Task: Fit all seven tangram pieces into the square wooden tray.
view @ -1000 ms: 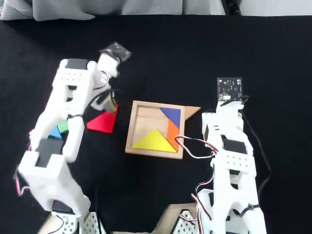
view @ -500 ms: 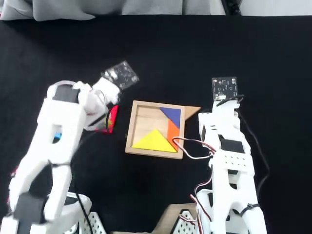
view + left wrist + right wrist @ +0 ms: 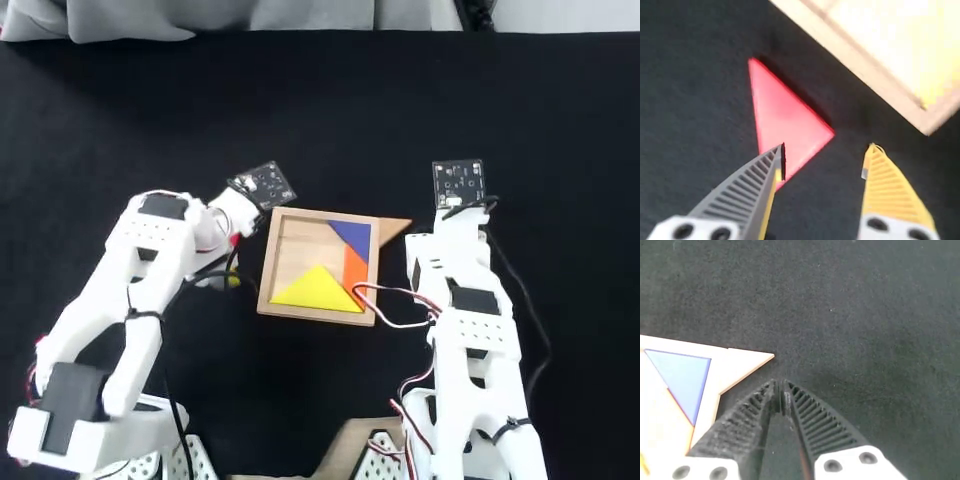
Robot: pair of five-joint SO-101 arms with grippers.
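The far bench [image 3: 330, 110] lies open for a pass. The left arm [image 3: 150, 260] crowds the left rim of the tray [image 3: 267, 265], the right arm [image 3: 465, 320] its right rim; the tray's upper-left wood lies bare.

The left arm [image 3: 140, 290] and right arm [image 3: 470, 340] were white, blocky plastic with black servos and thin red-and-white cables. The left tool [image 3: 825, 150] had one grey and one yellow ribbed finger; the right tool [image 3: 780, 390] had two black ones.
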